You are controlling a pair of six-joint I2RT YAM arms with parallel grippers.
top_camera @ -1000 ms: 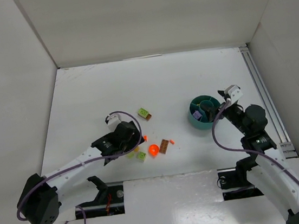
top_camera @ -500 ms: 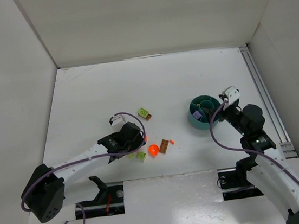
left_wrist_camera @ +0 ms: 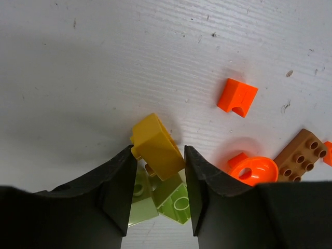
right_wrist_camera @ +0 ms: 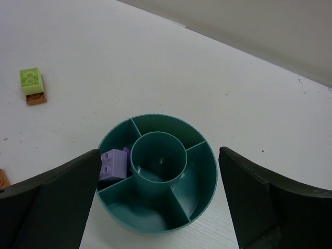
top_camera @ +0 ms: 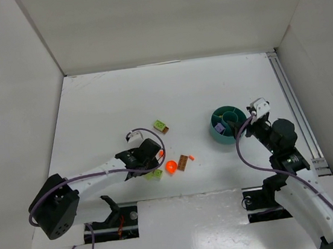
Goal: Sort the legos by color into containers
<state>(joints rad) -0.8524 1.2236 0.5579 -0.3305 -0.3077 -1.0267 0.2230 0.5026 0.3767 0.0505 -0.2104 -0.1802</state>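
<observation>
The white counter [top_camera: 104,108] is seen whole only from above. There the left arm [top_camera: 94,179] is laid low and long from its near base to the loose bricks at mid-counter. The right arm [top_camera: 285,146] is folded upright, its wrist poised by the near right side of the round teal plastic bowl [top_camera: 214,134].

The bowl's dividers and central cup are made plainest by the right wrist camera. In that view the right pincer [right_wrist_camera: 159,153] is spread wide above the bowl, and a purple studded brick [right_wrist_camera: 114,165] is found in the compartment at the picture's left.

The left pincer [left_wrist_camera: 158,155], whose grip cannot be made out from above, is shown by its own camera narrowed onto a yellow plastic brick [left_wrist_camera: 155,140]. Both pads are pressed to the brick's sides, just beside two lime green bricks [left_wrist_camera: 174,199]. Nearby are seen a brown studded brick [left_wrist_camera: 301,155], a round orange piece [left_wrist_camera: 254,170] and a small orange brick [left_wrist_camera: 237,97].
</observation>
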